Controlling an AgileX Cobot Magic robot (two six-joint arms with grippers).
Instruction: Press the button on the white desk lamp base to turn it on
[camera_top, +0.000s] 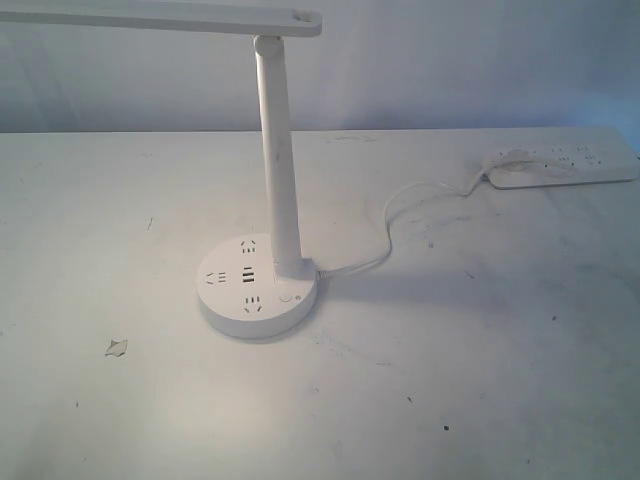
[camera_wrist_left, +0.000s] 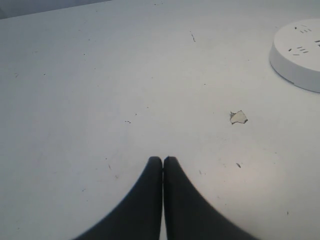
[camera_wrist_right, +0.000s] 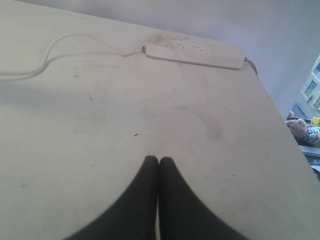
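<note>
The white desk lamp base (camera_top: 258, 285) is a round disc with dark socket holes and USB slots, standing mid-table with its slim stem (camera_top: 278, 150) rising to the lamp head. The button (camera_top: 290, 296) is a small faint ring on the disc beside the stem's foot. Neither gripper shows in the exterior view. My left gripper (camera_wrist_left: 163, 160) is shut with nothing in it, over bare table, and the white desk lamp base (camera_wrist_left: 299, 52) lies far off at that view's edge. My right gripper (camera_wrist_right: 158, 159) is also shut and empty; the lamp is out of its view.
A long white power strip (camera_top: 562, 164) lies at the table's back right, and the lamp's cord (camera_top: 420, 205) loops to it. The power strip (camera_wrist_right: 194, 54) and cord (camera_wrist_right: 50, 52) also show in the right wrist view. A small paper scrap (camera_top: 117, 347) lies left of the base.
</note>
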